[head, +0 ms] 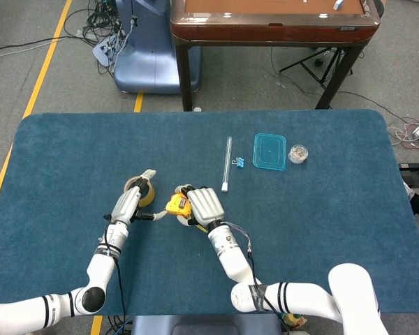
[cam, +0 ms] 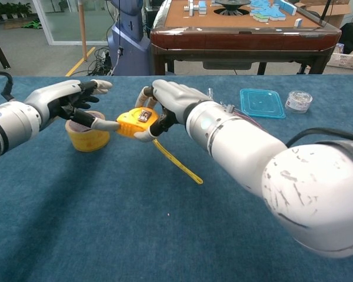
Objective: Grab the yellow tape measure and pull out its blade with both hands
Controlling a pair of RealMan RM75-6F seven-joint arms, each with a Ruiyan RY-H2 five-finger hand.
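The yellow tape measure [cam: 136, 121] is held above the blue table [cam: 106, 235], gripped from the right by my right hand [cam: 172, 100]. Its yellow wrist strap hangs from the case and slants down to the right, its tip near the cloth. My left hand [cam: 67, 103] is just left of the case with its fingers spread, and its thumb reaches to the case's left side. From the head view, the tape measure [head: 176, 204] sits between the left hand [head: 128, 206] and the right hand [head: 203, 206].
A yellow tape roll [cam: 88, 135] stands on the table under my left hand. A white tube [head: 227, 164], a blue clip [head: 239, 162], a teal lid [head: 269, 151] and a small clear jar [head: 297, 153] lie further back right. A brown table [head: 272, 21] stands beyond.
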